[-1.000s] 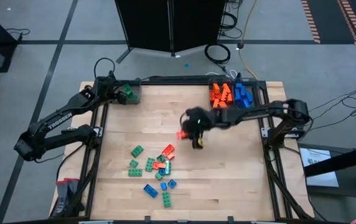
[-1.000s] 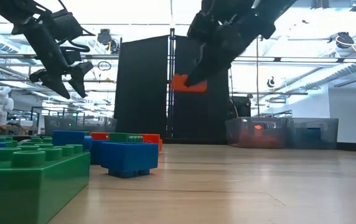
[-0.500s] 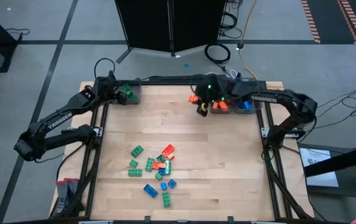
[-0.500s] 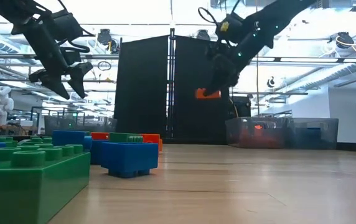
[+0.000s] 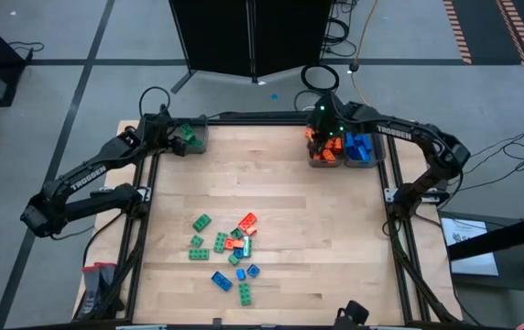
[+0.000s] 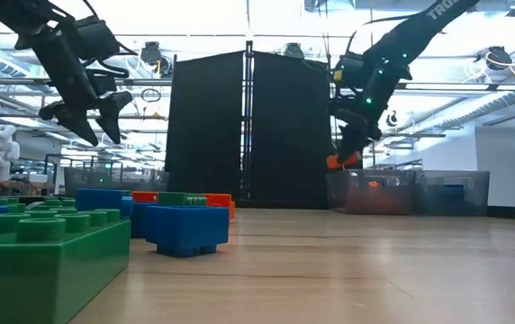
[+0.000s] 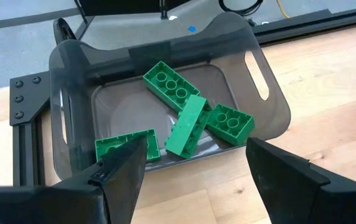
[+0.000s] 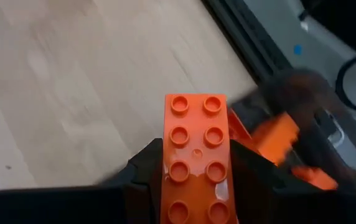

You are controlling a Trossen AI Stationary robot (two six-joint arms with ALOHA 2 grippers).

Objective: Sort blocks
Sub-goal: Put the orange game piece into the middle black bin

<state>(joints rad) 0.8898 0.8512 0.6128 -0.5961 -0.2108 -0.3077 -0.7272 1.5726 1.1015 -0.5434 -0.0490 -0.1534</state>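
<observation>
**Reader:** What has moved since a second ago?

**Describer:** Right gripper [image 6: 347, 155] has swung from mid-table to the far edge of the table [image 5: 335, 238], right of centre. It now hangs above the bin of orange blocks [image 5: 322, 147], which I will use as the landmark. The left arm has not moved.

**Reader:** What is the right claw doing?

**Describer:** It pinches 1 orange block [image 8: 196, 158] between its 2 dark fingers, studs facing the wrist camera. That block is in the air just over the landmark bin, not yet inside it.

**Reader:** And the left claw?

**Describer:** The left gripper [image 7: 193, 171] waits with its fingers spread, hovering over the bin of green blocks [image 7: 78, 68], well to the left of the landmark along the same far edge. At least 4 green blocks [image 7: 186, 124] lie inside it.

**Reader:** Where are the other pieces?

**Describer:** A bin of blue blocks [image 5: 359, 147] touches the landmark's right side. A loose pile of blocks [image 5: 230, 247] in 3 colours lies well apart from it, toward the near left of the table.

**Reader:** What could go wrong?

**Describer:** I judge that releasing off-centre could send the block onto the rim, into the blue bin, or back onto the table. Orange blocks look heaped, so it might also bounce out.
</observation>
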